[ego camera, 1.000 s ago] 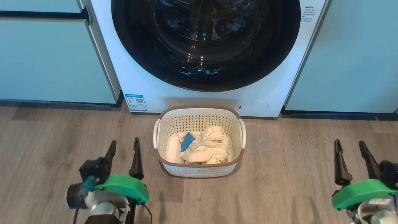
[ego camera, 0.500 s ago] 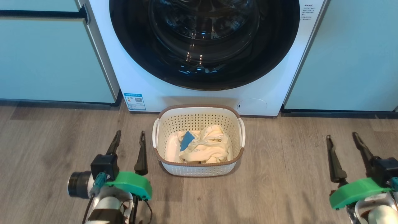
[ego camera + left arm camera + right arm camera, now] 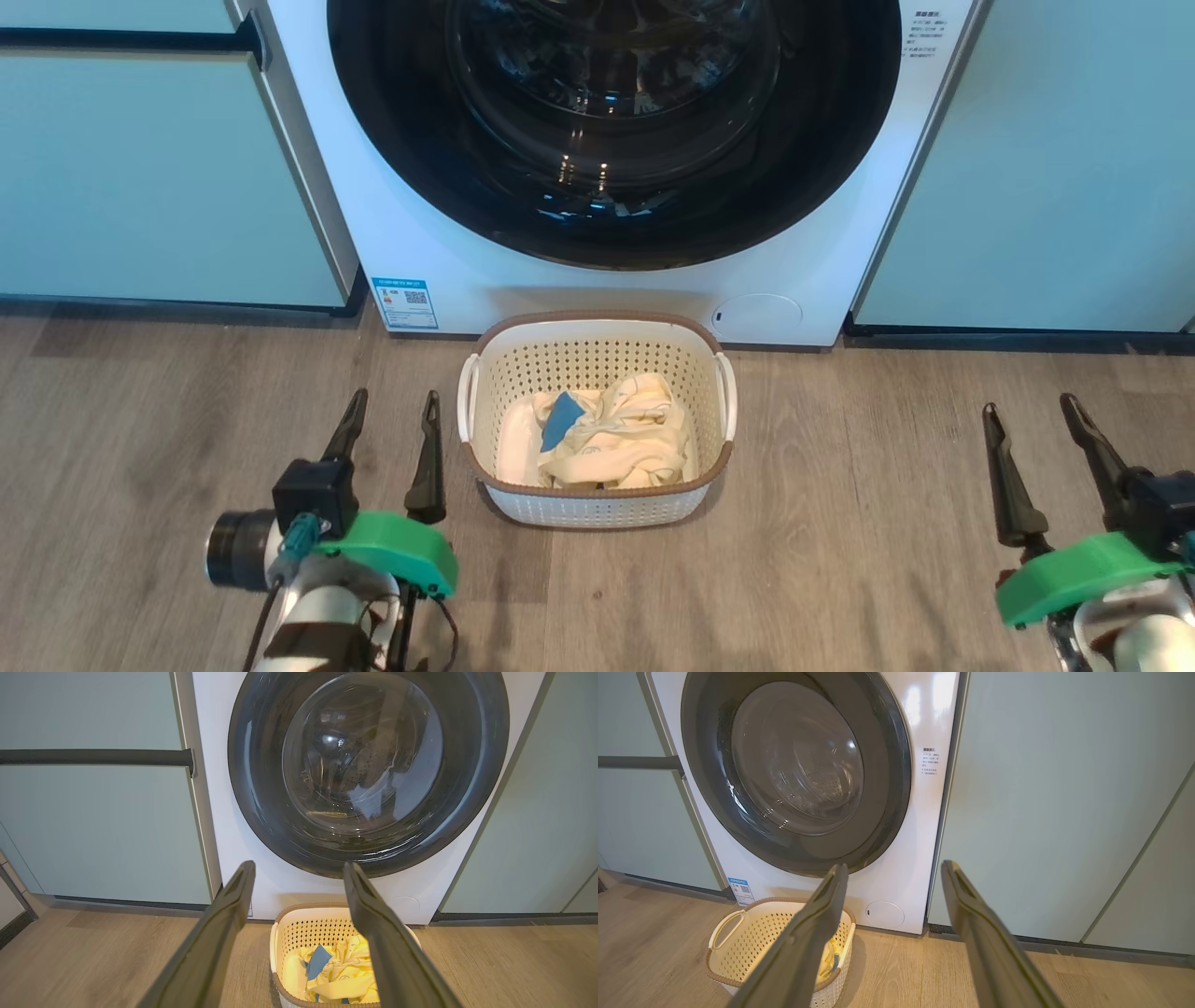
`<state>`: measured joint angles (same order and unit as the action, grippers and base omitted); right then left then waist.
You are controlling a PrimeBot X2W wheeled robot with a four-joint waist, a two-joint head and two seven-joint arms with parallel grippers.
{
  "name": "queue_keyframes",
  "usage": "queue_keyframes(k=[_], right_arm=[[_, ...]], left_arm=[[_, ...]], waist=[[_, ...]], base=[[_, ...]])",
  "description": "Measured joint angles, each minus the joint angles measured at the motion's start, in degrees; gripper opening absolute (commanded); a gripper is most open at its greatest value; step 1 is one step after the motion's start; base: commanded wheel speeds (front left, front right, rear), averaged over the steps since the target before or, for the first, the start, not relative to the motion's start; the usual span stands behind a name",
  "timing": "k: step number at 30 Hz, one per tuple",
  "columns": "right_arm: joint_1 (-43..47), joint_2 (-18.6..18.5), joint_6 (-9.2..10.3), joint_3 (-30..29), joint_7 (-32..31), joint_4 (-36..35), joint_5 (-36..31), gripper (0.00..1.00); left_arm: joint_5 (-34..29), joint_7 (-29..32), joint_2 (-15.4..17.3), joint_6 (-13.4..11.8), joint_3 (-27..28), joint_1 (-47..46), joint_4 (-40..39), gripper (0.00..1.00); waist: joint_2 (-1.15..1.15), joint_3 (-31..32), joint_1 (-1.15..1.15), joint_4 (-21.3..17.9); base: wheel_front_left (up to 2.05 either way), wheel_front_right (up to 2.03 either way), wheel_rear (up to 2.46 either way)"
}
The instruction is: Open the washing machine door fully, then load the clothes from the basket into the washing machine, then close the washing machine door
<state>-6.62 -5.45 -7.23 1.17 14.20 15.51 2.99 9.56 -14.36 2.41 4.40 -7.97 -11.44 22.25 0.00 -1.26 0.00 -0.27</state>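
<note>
Nothing of the task is done yet, as far as we can see. The door (image 3: 611,121) is shut flat against the washer (image 3: 448,280), so opening, loading and closing all lie ahead. The clothes (image 3: 616,434) lie in the basket (image 3: 597,359), which stands on the floor (image 3: 840,560) just in front of the washer, below the door. Our left gripper (image 3: 394,399) hovers near the basket's left side, and our right gripper (image 3: 1029,405) is well off to the right. Both have fingers spread wide and hold nothing.

The door is a big circle: a wide glossy black rim around a bulging clear glass bowl, through which we make out a perforated steel drum (image 3: 369,765). The washer's front is smooth white. The basket is cream plastic, rectangular with rounded corners. Its walls are pierced with small holes, its rim is brown, and it has a white loop handle on each side. The clothes are a soft, crumpled cream-yellow bundle with a blue patch. The floor is wood-grain plank, and pale teal cabinets (image 3: 149,177) flank the washer.
</note>
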Motion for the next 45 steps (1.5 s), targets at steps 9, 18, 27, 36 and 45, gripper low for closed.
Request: queue_keyframes(k=[9, 18, 27, 36, 45], right_arm=[[0.00, 0.04, 0.00, -0.35, 0.00, -0.04, 0.03, 1.00], [-0.01, 0.04, 0.00, -0.49, 0.00, -0.09, 0.03, 1.00], [-0.07, 0.05, 0.00, -0.70, 0.01, -0.09, 0.04, 1.00], [-1.20, 0.30, 0.00, -0.80, 0.01, -0.20, 0.04, 1.00], [-1.20, -0.01, 0.00, -1.59, 0.01, -0.18, 0.04, 1.00]], left_arm=[[0.20, 0.00, -0.01, -0.25, -0.09, -0.01, 0.53, 1.00], [0.18, 0.00, -0.01, -0.25, -0.12, -0.14, 0.96, 1.00], [0.01, 0.00, 0.01, -0.12, -0.18, -0.71, 0.96, 1.00], [-0.42, 0.00, 0.12, 0.10, -0.13, -0.76, 0.98, 1.00], [-0.42, 0.00, -0.41, 0.15, -0.15, -0.93, -0.85, 1.00]], waist=[[0.00, -0.24, 0.00, 0.07], [0.00, -0.27, 0.00, 0.10], [0.00, -0.29, 0.00, -0.07], [0.00, -0.26, 0.00, -0.37], [0.00, -0.25, -0.01, -0.57]], base=[[0.00, 0.00, 0.00], [0.02, 0.02, -0.04], [0.53, 0.53, -1.07], [1.15, 1.15, -2.30], [0.94, 0.94, -1.87]])
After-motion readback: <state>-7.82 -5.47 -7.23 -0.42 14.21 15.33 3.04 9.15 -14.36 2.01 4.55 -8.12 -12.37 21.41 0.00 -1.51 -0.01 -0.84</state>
